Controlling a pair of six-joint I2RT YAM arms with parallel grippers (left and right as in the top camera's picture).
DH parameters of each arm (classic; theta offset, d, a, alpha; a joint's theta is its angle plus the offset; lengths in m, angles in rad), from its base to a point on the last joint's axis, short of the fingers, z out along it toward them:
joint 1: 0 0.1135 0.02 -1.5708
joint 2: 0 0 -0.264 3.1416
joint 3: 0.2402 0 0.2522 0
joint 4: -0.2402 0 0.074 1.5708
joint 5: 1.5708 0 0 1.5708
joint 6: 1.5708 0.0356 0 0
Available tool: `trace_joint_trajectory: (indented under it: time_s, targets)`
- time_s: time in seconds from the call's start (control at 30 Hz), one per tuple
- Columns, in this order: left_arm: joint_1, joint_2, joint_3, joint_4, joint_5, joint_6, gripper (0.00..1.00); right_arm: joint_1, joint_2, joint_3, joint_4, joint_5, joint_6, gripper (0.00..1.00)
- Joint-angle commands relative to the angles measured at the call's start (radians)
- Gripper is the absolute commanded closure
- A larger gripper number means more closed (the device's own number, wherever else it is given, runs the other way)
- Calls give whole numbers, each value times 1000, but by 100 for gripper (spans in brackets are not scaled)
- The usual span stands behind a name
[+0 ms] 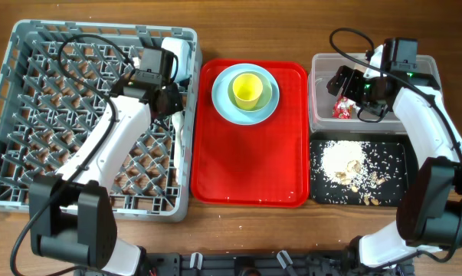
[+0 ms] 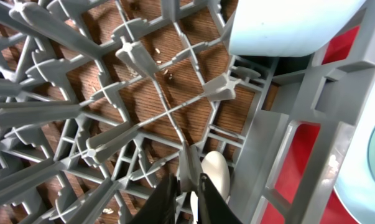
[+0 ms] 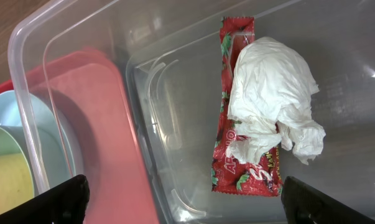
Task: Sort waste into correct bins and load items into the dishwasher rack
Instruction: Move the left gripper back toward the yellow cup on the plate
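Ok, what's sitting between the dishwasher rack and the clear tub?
The red tray, carrying a light blue plate topped by a yellow-green cup. The overhead view shows it spanning the gap from dishwasher rack to clear tub.

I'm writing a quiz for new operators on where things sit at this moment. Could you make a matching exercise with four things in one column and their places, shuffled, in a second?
Things
1. red snack wrapper
2. rice scraps
3. yellow-green cup
4. white spoon

Places
A. on the dishes stacked on the red tray
B. in the clear tub, partly under the tissue
C. in the dishwasher rack, at the edge beside the red tray
D. in the black tray

Pairs: 1-B, 2-D, 3-A, 4-C
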Motion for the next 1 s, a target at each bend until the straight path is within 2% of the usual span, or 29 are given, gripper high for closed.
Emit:
trace_joint_trajectory:
  time_s: [0.0, 0.33, 0.5, 0.67, 0.7, 0.8, 0.83, 0.9, 0.97]
  targets:
    - [5, 16, -11, -4, -31, 1, 89, -3, 6, 1, 2, -9, 3, 0]
    - [5, 37, -59, 28, -13, -11, 92, -3, 6, 1, 2, -9, 3, 0]
    - [5, 47, -64, 91, -59, -11, 96, -3, 6, 1, 2, -9, 3, 0]
    - [5, 43, -63, 91, -67, -10, 96, -3, 6, 1, 2, -9, 3, 0]
    - [5, 32, -61, 90, -78, -10, 94, -3, 6, 1, 2, -9, 3, 0]
    - [5, -71, -29, 91, -77, -10, 76, -3, 6, 1, 2, -9, 3, 1]
    - [5, -122, -17, 93, -77, -10, 63, -3, 6, 1, 2, -9, 3, 0]
    - [5, -222, -9, 94, -72, -18, 61, -3, 6, 1, 2, -9, 3, 0]
    - [1, -317, -9, 77, 25, -33, 62, -3, 6, 1, 2, -9, 3, 0]
